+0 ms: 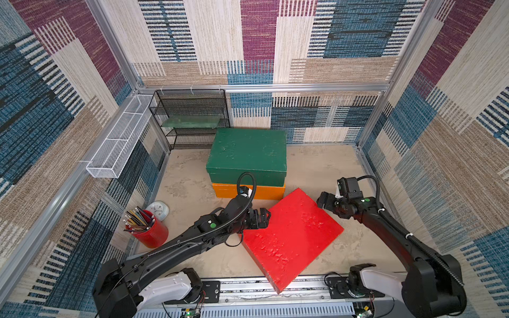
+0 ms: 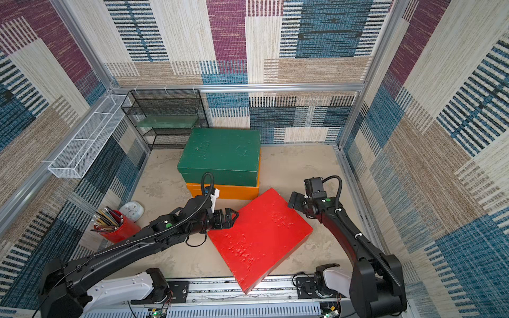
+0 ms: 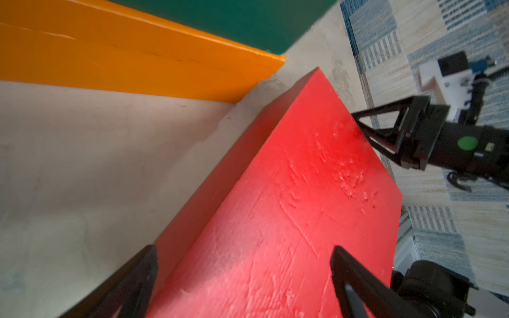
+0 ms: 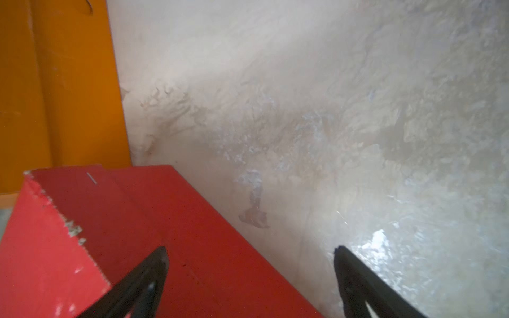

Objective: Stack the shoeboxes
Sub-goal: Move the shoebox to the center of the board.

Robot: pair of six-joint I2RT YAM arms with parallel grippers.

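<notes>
A: Left gripper?
B: Jaws spread, empty, straddling the red shoebox's long left edge. Right gripper is spread too, at the far short end.
A: Box?
B: On the table, lying diagonal, just before the green shoebox stacked on the orange shoebox.

A black wire-mesh rack stood in the far left corner of the table, with a flat green board lying on one of its shelves. A white mesh basket was mounted along the left wall. A red cup of pencils stood near the left edge, just beside a small pale clock.
</notes>
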